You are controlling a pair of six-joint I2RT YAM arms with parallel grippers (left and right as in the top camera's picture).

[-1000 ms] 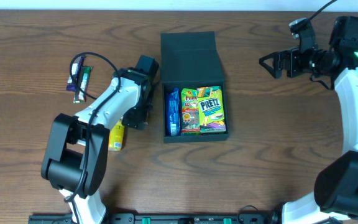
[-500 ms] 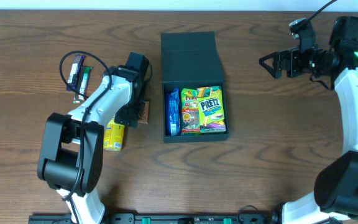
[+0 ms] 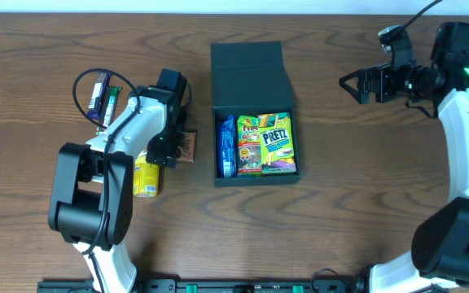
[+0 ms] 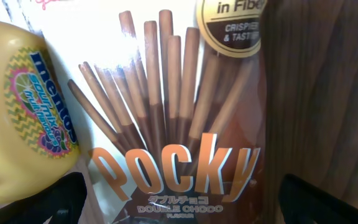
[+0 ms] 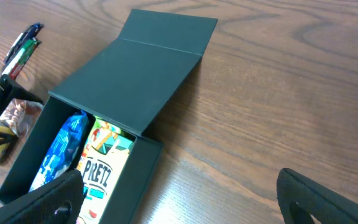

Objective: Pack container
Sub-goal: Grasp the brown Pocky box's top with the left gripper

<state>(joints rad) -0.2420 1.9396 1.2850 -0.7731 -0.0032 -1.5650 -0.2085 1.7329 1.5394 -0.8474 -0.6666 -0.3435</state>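
The dark container (image 3: 255,177) sits mid-table with its flap lid (image 3: 247,72) open flat behind it. It holds a blue packet (image 3: 226,146), a colourful packet (image 3: 249,145) and a green Pretz packet (image 3: 277,142). It also shows in the right wrist view (image 5: 138,180). My left gripper (image 3: 172,151) is open and low over a brown Pocky packet (image 3: 188,148) just left of the container. In the left wrist view the Pocky packet (image 4: 179,124) lies between my spread fingers (image 4: 48,202). My right gripper (image 3: 353,83) is open and empty, above the table to the container's right.
A yellow Mentos packet (image 3: 146,177) lies beside the Pocky, and shows in the left wrist view (image 4: 17,112). Two slim packets (image 3: 104,98) lie at the far left. The left arm's cable loops over them.
My left arm has swung left and back, uncovering the Pocky packet and more of the yellow packet. The right arm and container have not moved.
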